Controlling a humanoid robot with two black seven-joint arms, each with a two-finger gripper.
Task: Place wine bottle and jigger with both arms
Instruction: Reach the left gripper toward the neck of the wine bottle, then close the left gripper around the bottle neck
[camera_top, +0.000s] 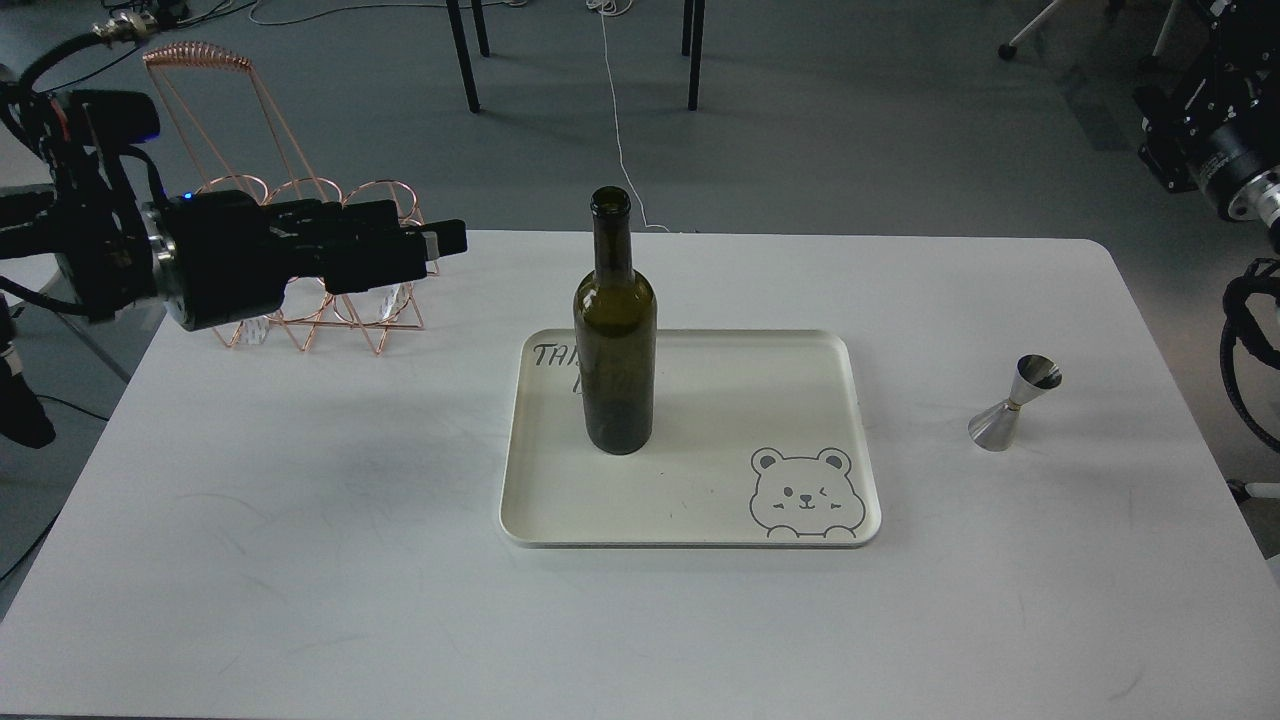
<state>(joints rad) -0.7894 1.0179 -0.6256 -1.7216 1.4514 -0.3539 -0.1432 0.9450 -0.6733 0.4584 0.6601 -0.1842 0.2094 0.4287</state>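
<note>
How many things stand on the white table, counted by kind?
Dark olive-green glass wine bottle: 1
Shiny silver metal jigger: 1
Cream rectangular tray with bear drawing: 1
Copper wire rack: 1
Total: 4

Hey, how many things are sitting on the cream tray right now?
1. Only the wine bottle stands upright on the tray, in its left half. The jigger is off the tray, on the table to its right. Nothing looks hidden behind the bottle.

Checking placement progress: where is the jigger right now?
In the head view the jigger stands on the white table, right of the cream tray, outside it, with no gripper near.
</note>
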